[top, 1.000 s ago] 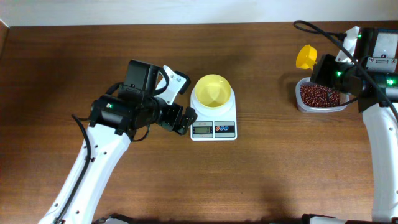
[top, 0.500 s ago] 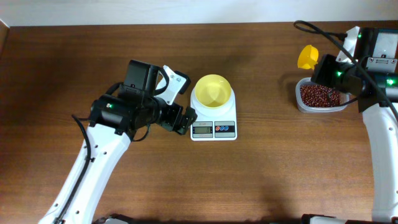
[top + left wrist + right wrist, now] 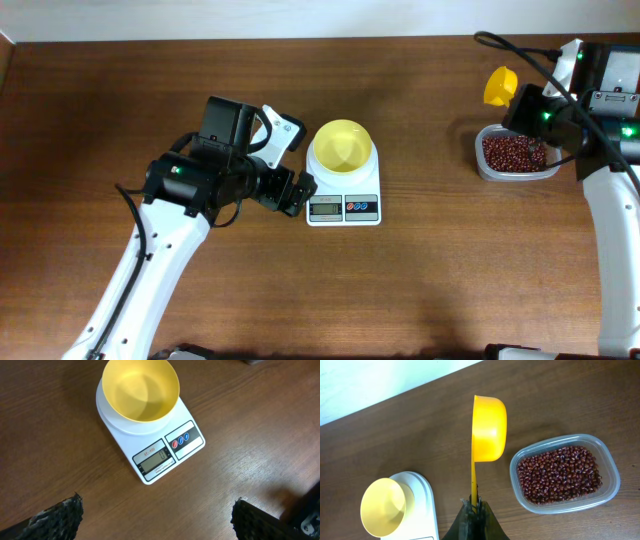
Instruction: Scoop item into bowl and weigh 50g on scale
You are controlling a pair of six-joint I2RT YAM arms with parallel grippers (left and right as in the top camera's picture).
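Spreading across the whole overhead view, the brown wooden table [image 3: 430, 280] carries everything. The left arm [image 3: 150, 260] reaches from the near left edge toward the middle, and the left gripper [image 3: 300, 192] hangs just beside the left side of the scale; in its wrist view the two dark fingers [image 3: 55, 520] are spread far apart with nothing between them, and the scale is seen between and beyond them. The right arm [image 3: 610, 220] stands at the right edge, and the right gripper [image 3: 475, 509] has its fingers pressed together on the thin handle of the yellow scoop. The white kitchen scale [image 3: 343, 200] rests near the middle of the table, with a grey display and red and blue buttons on its front; the display reads 0. The clear plastic container [image 3: 614, 477] sits on the right part of the table, well apart from the scale. The pale yellow bowl [image 3: 343, 145] stands on the round plate of the scale. The yellow scoop [image 3: 489, 427] is held in the air near the far left corner of the container, its cup at the end away from the gripper; I cannot tell what is inside the cup. The small dark red-brown beans [image 3: 557, 475] lie in the container as a flat, grainy layer.
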